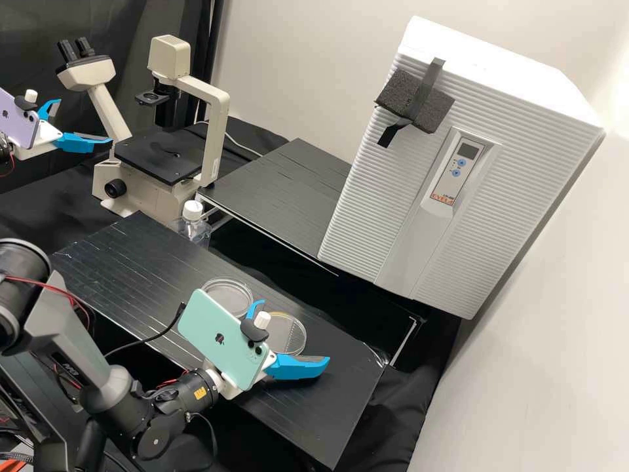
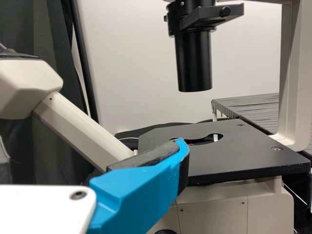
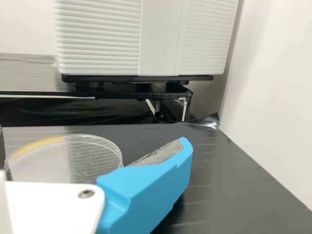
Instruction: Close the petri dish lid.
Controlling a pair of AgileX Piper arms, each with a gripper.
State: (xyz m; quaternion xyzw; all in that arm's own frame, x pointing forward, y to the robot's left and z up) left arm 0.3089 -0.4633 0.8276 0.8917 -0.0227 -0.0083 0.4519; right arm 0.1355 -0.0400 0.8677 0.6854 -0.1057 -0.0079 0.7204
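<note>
the petri dish lies in two clear round parts on the black bench (image 1: 124, 262), close by each other: a yellow-edged part (image 1: 289, 330) and a plainer part (image 1: 225, 293). which of them is the lid i can't tell, so check that before picking one up; the dish looks unclosed, and the step in hand is probably to take hold of the lid. the right gripper (image 1: 296, 331) is at the yellow-edged part, its two fingers wide apart with nothing between them. best to bring them level with the lid's rim, one to each side, then squeeze lightly, since thin plastic may flex or skid. lift it flat, centre it over the base, lower it evenly and let go only once the rim sits all round; a tilted lid could catch and shove the base along. farther out, the left gripper (image 1: 86, 120) is by the microscope (image 1: 213, 141), spread and empty, and isn't needed here.
</note>
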